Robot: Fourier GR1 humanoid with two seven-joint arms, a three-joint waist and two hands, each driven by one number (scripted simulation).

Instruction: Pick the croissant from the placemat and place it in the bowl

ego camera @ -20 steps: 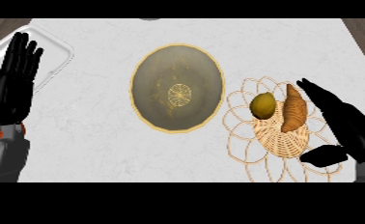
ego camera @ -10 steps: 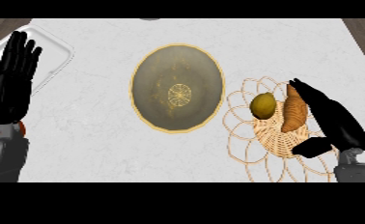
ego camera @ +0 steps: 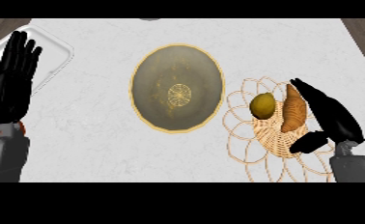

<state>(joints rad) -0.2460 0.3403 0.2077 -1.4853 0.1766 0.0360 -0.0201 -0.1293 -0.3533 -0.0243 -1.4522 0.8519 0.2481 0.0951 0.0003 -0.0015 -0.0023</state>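
Observation:
The brown croissant point(ego camera: 294, 112) lies on the woven straw placemat point(ego camera: 241, 143) at the right, next to a yellow-green lemon point(ego camera: 262, 105). My right hand point(ego camera: 332, 116) lies along the croissant's right side, fingers straight and touching or nearly touching it, thumb spread below near the mat's centre. The hand is open and nothing is lifted. The wide olive bowl point(ego camera: 160, 80) with a gold rim sits at the counter's middle, left of the placemat, holding nothing. My left hand point(ego camera: 18, 78) rests open at the left edge, fingers up.
A clear tray point(ego camera: 55, 54) lies at the far left, partly behind my left hand. White marble counter surrounds the bowl and mat. A dark object's edge shows at the top middle.
My right hand has slid slightly left over the placemat, and its fingers run along the croissant's right side. The croissant, lemon, bowl and left hand have stayed where they were.

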